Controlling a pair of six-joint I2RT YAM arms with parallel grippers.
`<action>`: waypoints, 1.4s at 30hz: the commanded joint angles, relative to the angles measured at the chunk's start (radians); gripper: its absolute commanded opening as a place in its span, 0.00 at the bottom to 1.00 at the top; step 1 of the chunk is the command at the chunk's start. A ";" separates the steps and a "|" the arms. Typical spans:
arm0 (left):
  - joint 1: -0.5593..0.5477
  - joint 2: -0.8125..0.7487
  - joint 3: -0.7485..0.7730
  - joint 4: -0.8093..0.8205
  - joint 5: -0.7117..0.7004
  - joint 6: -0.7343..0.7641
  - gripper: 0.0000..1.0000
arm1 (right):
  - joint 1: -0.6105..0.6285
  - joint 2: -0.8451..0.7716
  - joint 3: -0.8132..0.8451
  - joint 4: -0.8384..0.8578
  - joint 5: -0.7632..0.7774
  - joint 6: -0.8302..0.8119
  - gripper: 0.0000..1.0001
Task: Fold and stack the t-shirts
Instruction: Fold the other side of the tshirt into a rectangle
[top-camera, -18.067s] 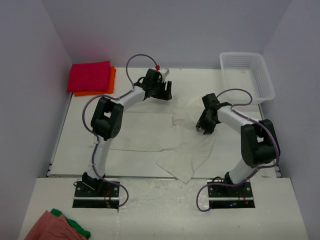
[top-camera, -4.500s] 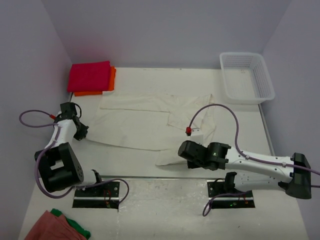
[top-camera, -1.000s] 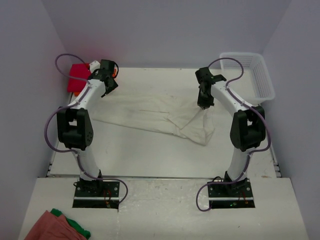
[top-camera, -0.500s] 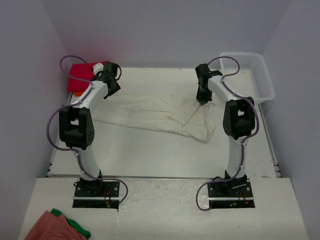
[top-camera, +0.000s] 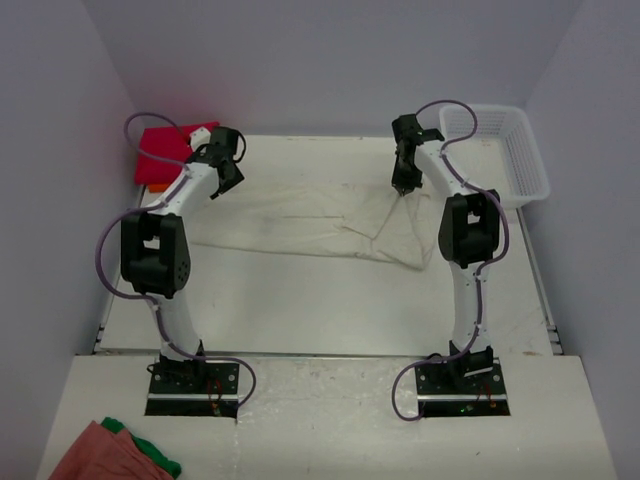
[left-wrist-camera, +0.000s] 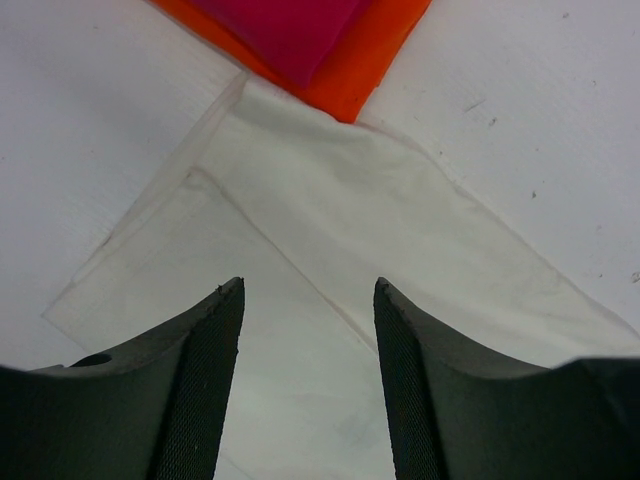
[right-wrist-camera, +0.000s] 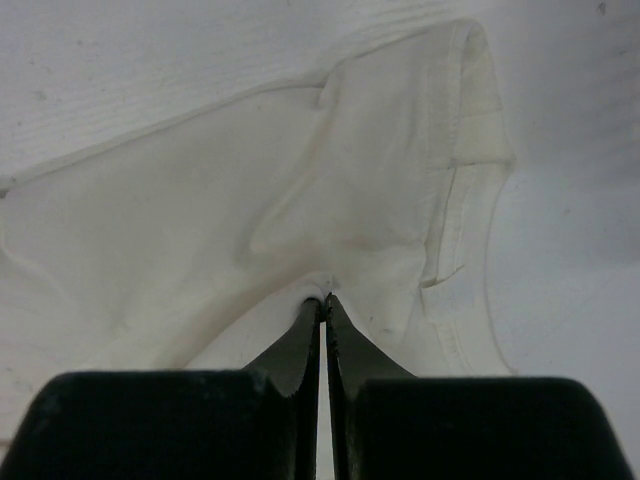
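White table (top-camera: 300, 300), pale lilac walls (top-camera: 330, 60), one cream shirt (top-camera: 300, 215) spread across the far half.

My right claw (right-wrist-camera: 322, 300) is clenched on a raised fold at the cream shirt's far right corner, lifting the cloth into a small peak. My left claw (left-wrist-camera: 308, 290) hangs released above the cream shirt's far left corner, fingers apart. Just beyond that corner the magenta shirt (left-wrist-camera: 285, 30) lies folded on the orange shirt (left-wrist-camera: 375, 60), which touches the cream shirt's tip. A white mesh basket (top-camera: 530, 165) sits to the cream shirt's far right. A pink cloth (top-camera: 95, 455) and a green cloth (top-camera: 155, 462) lie well apart from it, near left.
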 joint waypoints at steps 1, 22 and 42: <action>-0.016 0.009 -0.013 0.035 -0.007 0.014 0.56 | -0.013 0.026 0.042 -0.022 0.001 -0.023 0.00; -0.031 -0.037 -0.199 0.056 0.044 0.003 0.00 | -0.013 -0.001 0.048 -0.002 0.010 -0.048 0.00; 0.046 0.073 -0.262 0.038 0.070 -0.038 0.00 | -0.039 0.063 0.130 0.027 -0.009 -0.083 0.00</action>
